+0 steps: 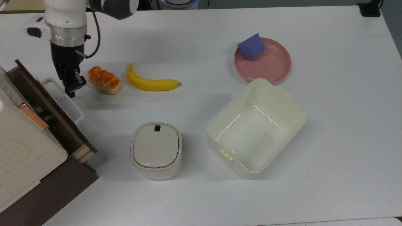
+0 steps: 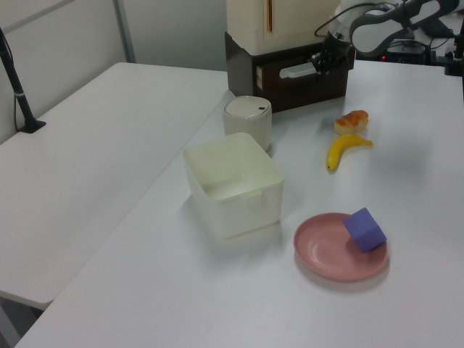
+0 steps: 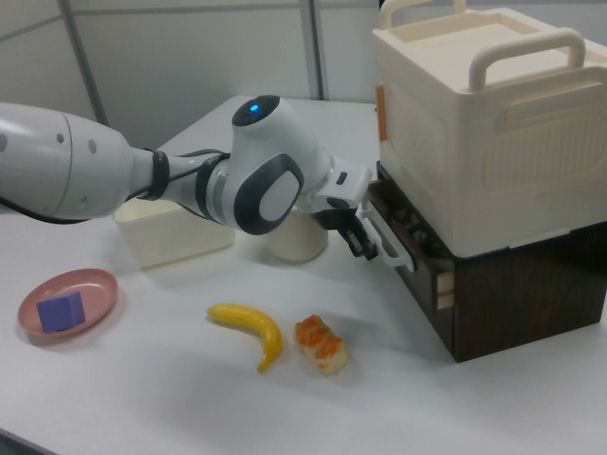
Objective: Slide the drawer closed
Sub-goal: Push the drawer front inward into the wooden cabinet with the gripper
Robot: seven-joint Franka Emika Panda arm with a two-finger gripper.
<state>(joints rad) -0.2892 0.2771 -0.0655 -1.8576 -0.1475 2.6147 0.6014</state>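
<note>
The drawer point(image 1: 51, 108) sticks out just a little from the brown cabinet point(image 3: 517, 284). The gripper point(image 1: 71, 89) is right against its white handle point(image 1: 62, 99) (the fingers are shut). The big cream bin point(image 1: 257, 128) has nothing in it. The pink plate point(image 1: 270, 66) holds a purple block point(image 1: 251, 46). The small white pot point(image 1: 156, 150) has its lid on.

Pretty bright, even overhead light all round. The white bench point(image 1: 329, 131) looks a bit washed out, soft short shadows under the banana point(image 1: 150, 83) and cream bin point(image 1: 295, 106), whose inner walls catch thin glare streaks. Left view's softer.
</note>
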